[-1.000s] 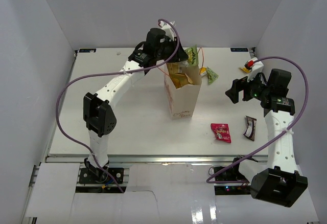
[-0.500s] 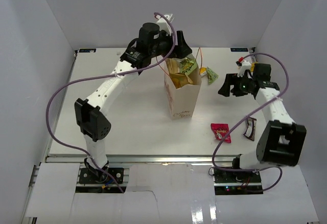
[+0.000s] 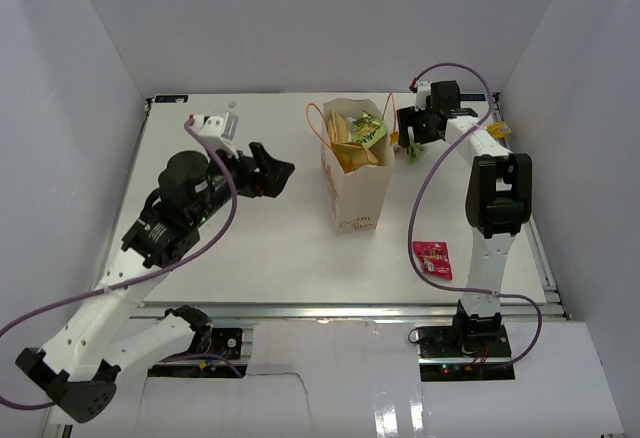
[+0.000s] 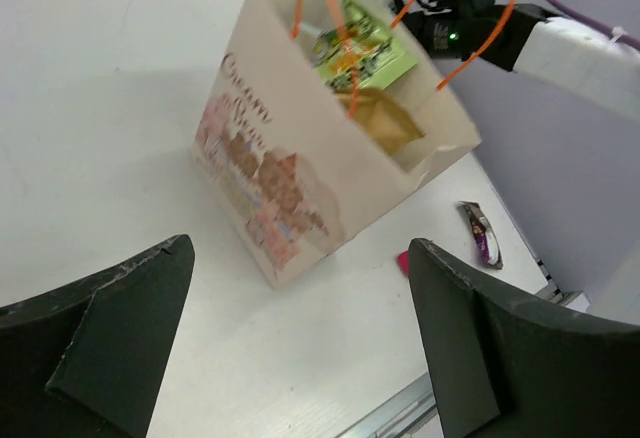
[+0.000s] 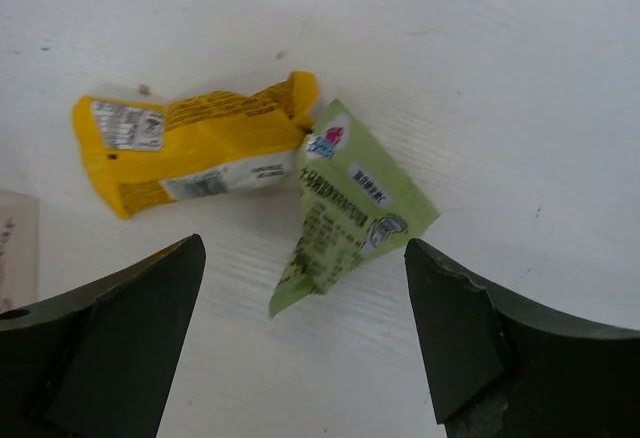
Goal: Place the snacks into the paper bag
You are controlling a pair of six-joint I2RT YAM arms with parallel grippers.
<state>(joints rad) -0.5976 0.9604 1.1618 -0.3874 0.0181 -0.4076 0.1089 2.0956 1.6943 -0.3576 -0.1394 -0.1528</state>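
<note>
From above, my left gripper (image 3: 272, 170) hangs left of the paper bag (image 3: 356, 186), apart from it, jaws wide and empty. My right gripper (image 3: 408, 138) reaches to the far side just right of the bag, jaws also apart and holding nothing, over the loose green packet (image 3: 416, 152). The worry here is that wrist's nearness to the orange cord handles (image 3: 392, 116): a careless sweep could snag a cord and drag or topple the bag. The bag stands upright and open, holding the yellow chip bag (image 3: 343, 150) with the bagged green packet (image 3: 368, 130) on top. The pink-red packet (image 3: 432, 258) lies on the table (image 3: 250, 248) well apart from the bag. My left wrist view shows that what is inside already rides near the rim, so I judge that more dropped on top could perch there and slide out. The dark brown-and-white packet (image 4: 478, 233) lies on the table beyond the bag. My right wrist view shows the small yellow packet (image 5: 190, 143) touching the loose green one at a corner, both between my spread fingers. Closing here could pinch both at once, or catch only a slick foil edge that slips free on the lift. A corner of the bag shows at the left edge, so there is little room on that side.
</note>
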